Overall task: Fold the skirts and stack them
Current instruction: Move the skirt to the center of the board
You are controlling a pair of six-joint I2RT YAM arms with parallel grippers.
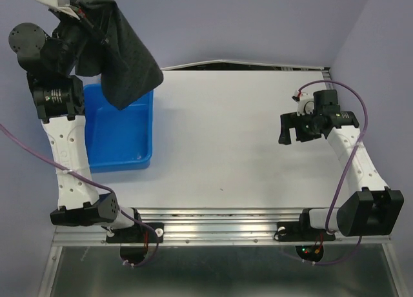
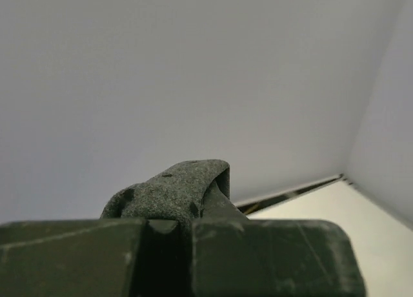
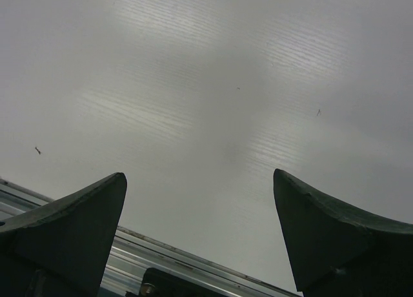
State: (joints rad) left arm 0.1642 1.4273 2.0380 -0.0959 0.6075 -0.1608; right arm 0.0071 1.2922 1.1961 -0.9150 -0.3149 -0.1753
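One dark charcoal skirt (image 1: 126,51) hangs in the air at the far left, above the back of the blue tub (image 1: 122,156). My left gripper (image 1: 85,14) is raised high and is shut on the skirt's top edge. In the left wrist view a bunched fold of the skirt (image 2: 174,187) sticks up from between the closed jaws of the left gripper (image 2: 184,229). My right gripper (image 1: 292,130) hovers over the white table at the right, open, with nothing in it. The right wrist view shows only bare table between the spread fingers of the right gripper (image 3: 200,181).
The blue tub stands on the table's left side, and the hanging skirt covers its back corner. A dark gap (image 1: 245,66) runs along the table's far edge below the lilac wall. A metal rail (image 1: 219,216) borders the near edge.
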